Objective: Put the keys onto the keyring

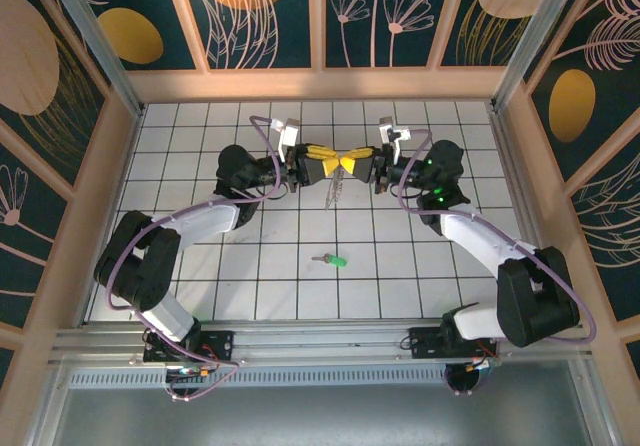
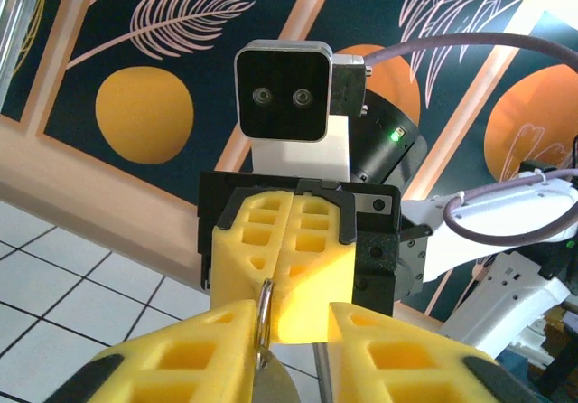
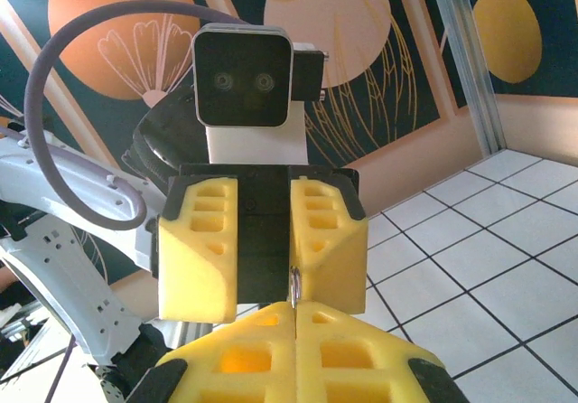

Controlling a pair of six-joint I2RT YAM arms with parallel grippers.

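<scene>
overhead view: two arms are meeting tip to tip above the white tiled table (image 1: 250, 286), toward its 12 o'clock side. the left gripper (image 1: 336, 163) is reaching in from 9 o'clock and the right gripper (image 1: 352, 160) from 3 o'clock, with their yellow fingers nearly touching. the keyring (image 1: 336, 188) is hanging between them, its thin loop and grey pieces dangling toward 6 o'clock. the key (image 1: 335, 261) is lying flat on the table at 6 o'clock from the meeting point, well apart from both grippers and the keyring. its green head is pointing to 3 o'clock and its silver blade to 9 o'clock.

right wrist view: the right gripper (image 3: 295, 323) is pressing its jaws together and pinching the keyring (image 3: 294, 285), whose metal edge is poking out of the seam at 12 o'clock. facing it, the left gripper (image 3: 264, 258) is standing with its jaws parted, a dark gap showing between them. the ring is sitting just beside the finger at 3 o'clock of that gap.

left wrist view: the left gripper (image 2: 291, 322) is holding its jaws apart around the keyring (image 2: 263, 317). the ring is lying against one finger's inner face while the other finger is standing off from it. behind, the right gripper (image 2: 284, 272) is clamping the ring.
</scene>
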